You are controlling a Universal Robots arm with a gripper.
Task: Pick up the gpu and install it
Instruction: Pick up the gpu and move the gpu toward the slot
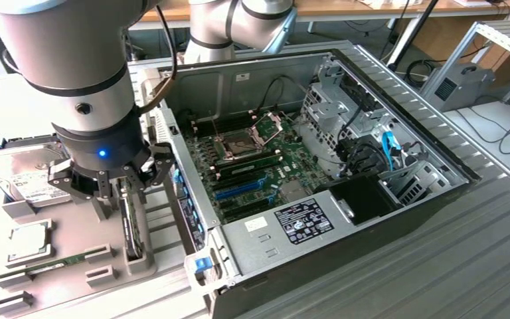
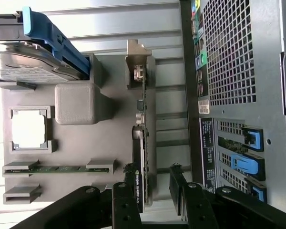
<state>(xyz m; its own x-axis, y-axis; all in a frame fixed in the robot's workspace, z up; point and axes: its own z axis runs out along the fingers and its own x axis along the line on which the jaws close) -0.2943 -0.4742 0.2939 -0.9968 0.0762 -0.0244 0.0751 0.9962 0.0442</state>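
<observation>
At the exterior view's left, beside the open computer case [image 1: 264, 249], the gripper [image 1: 113, 196] is hovering low over the grey fixture tray [image 1: 78, 222]; the gpu [image 1: 132, 229] is standing on edge in a slot along the tray's side nearest the case, not yet lifted; in the wrist view the card [image 2: 142, 143] is running away from the camera, its silver bracket [image 2: 137, 59] at the far end; the gripper [image 2: 152, 198] is spread, with one black finger [image 2: 126, 205] on each side of the card's near end, and a gap is showing between the card and the finger on the case side, so nothing is being clamped; the hard drive [image 1: 26, 174], the processor chip [image 1: 29, 240] and the RAM stick [image 1: 56, 264] are lying in their own pockets, further from the case; inside the case the motherboard [image 1: 255, 166] is lying exposed. The grasp, as I judge it, is calling for pads square to the board's flat faces, the card centred between them so that neither finger is pushing it sideways in its slot, and a bite on plain board rather than on the fan or heatsink.
</observation>
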